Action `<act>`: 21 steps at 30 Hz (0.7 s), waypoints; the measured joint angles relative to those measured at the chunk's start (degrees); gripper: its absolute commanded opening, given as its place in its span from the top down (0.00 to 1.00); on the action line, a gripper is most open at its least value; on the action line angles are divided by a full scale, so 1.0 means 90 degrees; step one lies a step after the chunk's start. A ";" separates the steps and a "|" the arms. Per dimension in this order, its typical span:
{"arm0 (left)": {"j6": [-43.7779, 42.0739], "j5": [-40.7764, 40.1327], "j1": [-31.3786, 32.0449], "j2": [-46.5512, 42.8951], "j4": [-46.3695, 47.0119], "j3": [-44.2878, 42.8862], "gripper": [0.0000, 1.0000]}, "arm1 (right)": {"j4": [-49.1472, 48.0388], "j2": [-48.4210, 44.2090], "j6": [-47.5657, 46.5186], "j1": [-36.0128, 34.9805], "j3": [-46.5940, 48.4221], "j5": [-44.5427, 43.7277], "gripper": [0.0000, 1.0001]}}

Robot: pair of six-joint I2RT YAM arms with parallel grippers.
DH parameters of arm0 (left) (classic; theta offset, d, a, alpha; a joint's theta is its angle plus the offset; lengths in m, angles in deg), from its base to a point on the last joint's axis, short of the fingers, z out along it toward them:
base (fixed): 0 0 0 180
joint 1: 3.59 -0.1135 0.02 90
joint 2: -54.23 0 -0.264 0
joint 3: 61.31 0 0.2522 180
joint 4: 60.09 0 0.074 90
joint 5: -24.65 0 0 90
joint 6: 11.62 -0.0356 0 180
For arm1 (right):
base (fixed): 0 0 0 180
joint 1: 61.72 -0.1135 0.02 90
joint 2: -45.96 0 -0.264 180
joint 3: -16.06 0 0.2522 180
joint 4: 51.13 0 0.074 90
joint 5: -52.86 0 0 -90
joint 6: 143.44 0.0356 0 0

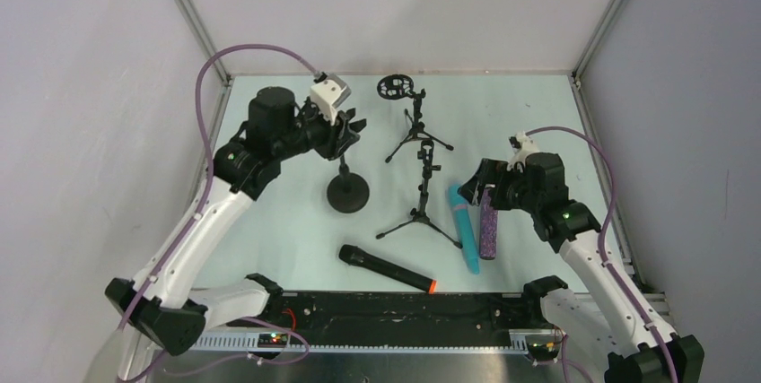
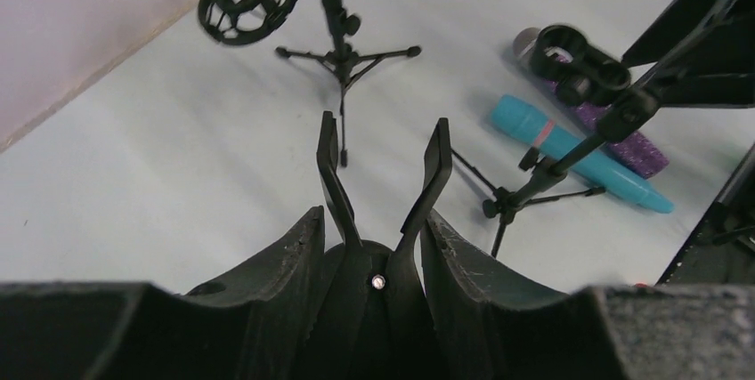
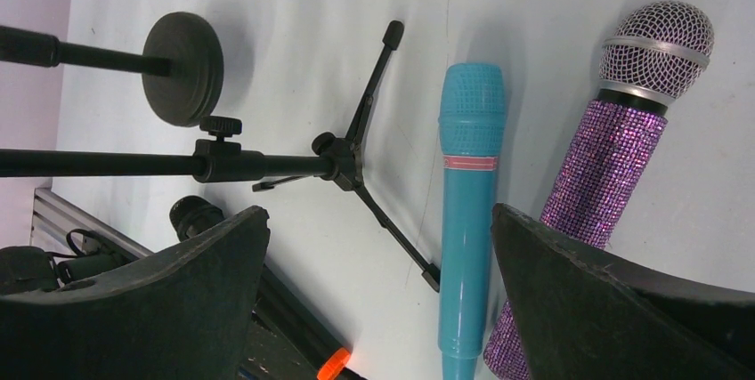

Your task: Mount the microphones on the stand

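My left gripper is shut on the forked clip atop the round-base stand; the clip's two prongs stick out between my fingers. My right gripper is open and hovers over the cyan-blue microphone and the glittery purple microphone, which lie side by side. In the right wrist view the cyan one lies between my fingers, close to the right finger, and the purple one lies partly behind that finger. The black microphone with the orange-red end lies near the front edge.
A tripod stand with a clip stands between the round-base stand and the microphones. A tripod stand with a ring shock mount is at the back. A black rail runs along the front edge. Walls close in on three sides.
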 measured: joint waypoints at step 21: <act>-0.0379 0.2040 0.0000 0.1838 0.0350 -0.0670 1.00 | 0.0114 -0.0248 -0.0056 0.0005 -0.0260 -0.0012 0.00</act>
